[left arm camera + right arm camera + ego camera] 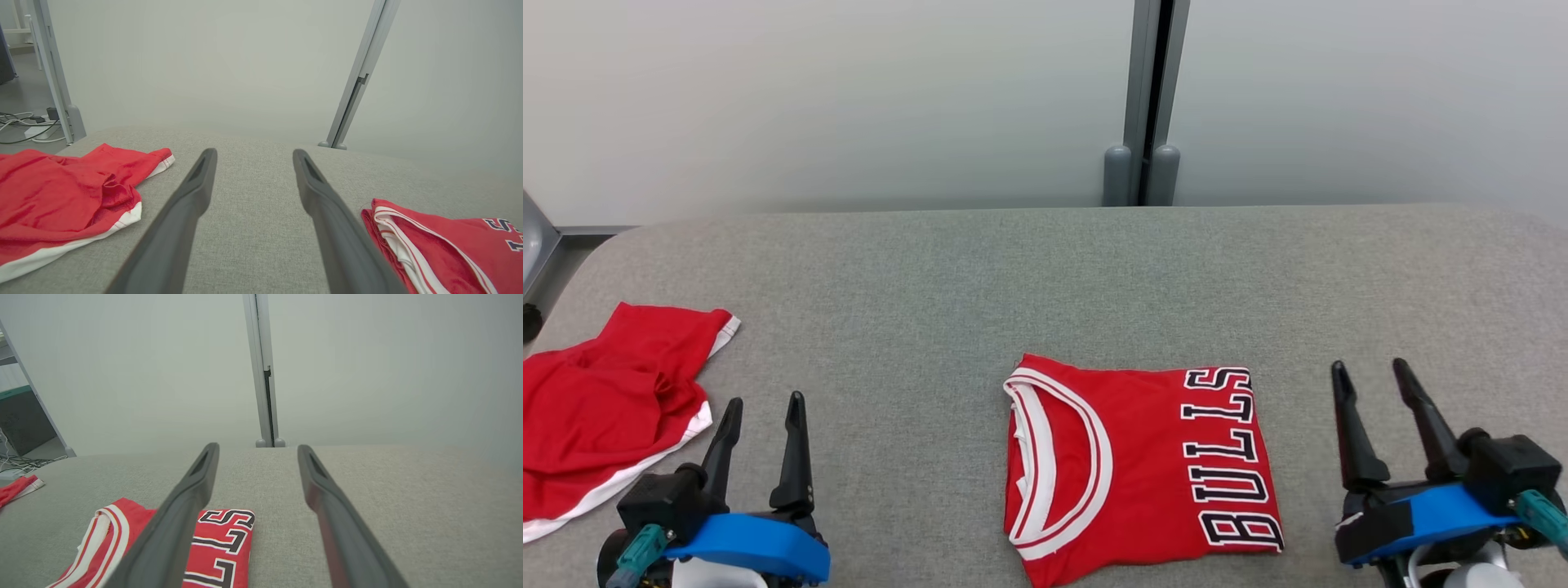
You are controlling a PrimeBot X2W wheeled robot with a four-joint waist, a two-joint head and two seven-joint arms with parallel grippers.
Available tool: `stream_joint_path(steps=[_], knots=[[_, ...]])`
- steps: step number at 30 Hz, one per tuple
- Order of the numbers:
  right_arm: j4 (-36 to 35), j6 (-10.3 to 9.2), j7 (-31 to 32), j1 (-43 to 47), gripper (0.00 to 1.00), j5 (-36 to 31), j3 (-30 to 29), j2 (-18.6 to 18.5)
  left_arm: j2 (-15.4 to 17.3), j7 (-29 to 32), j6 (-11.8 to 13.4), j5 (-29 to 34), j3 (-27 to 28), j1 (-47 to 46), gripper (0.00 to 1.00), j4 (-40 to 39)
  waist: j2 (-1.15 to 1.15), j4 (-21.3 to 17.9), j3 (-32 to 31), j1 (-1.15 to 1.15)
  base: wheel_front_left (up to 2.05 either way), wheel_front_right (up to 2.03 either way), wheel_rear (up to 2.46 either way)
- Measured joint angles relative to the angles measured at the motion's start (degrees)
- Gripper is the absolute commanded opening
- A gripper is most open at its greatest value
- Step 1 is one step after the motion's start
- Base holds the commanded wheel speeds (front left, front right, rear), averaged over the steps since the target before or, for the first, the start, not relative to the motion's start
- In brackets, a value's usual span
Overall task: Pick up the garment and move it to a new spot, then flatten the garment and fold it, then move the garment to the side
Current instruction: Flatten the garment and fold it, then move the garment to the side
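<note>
A red jersey (1143,465) with white trim and black "BULLS" lettering lies folded into a neat rectangle on the grey padded table (1013,278), near the front middle; its collar faces left. The same jersey's edge (449,249) appears at the lower right of the left wrist view, and its lettering (220,543) sits partly behind a finger in the right wrist view. My left gripper (765,400) (254,152) hovers open, well left of the jersey. Right of the jersey, my right gripper (1369,364) (257,446) is open too. Neither touches cloth.
A second red garment with white hems (613,408) (61,196) (16,488) lies crumpled at the table's left edge, beside my left gripper. A grey post (1147,106) stands against the pale wall behind the table. Cables lie on the floor (24,126) past the left end.
</note>
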Motion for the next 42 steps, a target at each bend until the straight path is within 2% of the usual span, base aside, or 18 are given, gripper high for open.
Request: stream_joint_path(steps=[9, 21, 36, 39, 42], knots=[[0.00, 0.00, 1.93, 0.71, 1.00, -1.36, -3.50, -0.01, -0.69, 0.00, -0.94, 1.63, 2.22, 2.80, 1.00, 0.23, 0.00, -1.66, -1.55, 0.00, 0.00, 0.00, 0.00], [1.13, 0.01, 6.60, -0.02, 1.00, -2.79, -3.26, 0.00, -0.62, 0.00, -1.53, 1.36, 2.41, 2.33, 1.00, 4.09, 0.00, -2.81, -2.49, 0.00, 0.00, 0.00, 0.00], [2.10, 0.01, 5.91, -0.03, 1.00, -0.77, -1.96, 0.01, -0.59, 0.00, -1.68, 1.33, 1.76, 1.82, 1.00, 4.61, 0.00, -2.49, -2.19, 0.00, 0.00, 0.00, 0.00], [2.30, 0.01, 7.54, -0.31, 1.00, -0.05, -1.00, 0.01, -0.59, 0.00, -1.46, 1.33, 1.62, 1.82, 1.00, 4.37, 0.00, -2.40, -2.10, 0.00, 0.00, 0.00, 0.00], [2.29, 0.00, 12.47, -1.05, 1.00, 1.68, 0.14, 0.00, -0.58, 0.00, -1.43, 1.33, 1.56, 1.80, 1.00, 3.98, 0.00, -2.21, -2.01, 0.00, 0.00, 0.00, 0.00]])
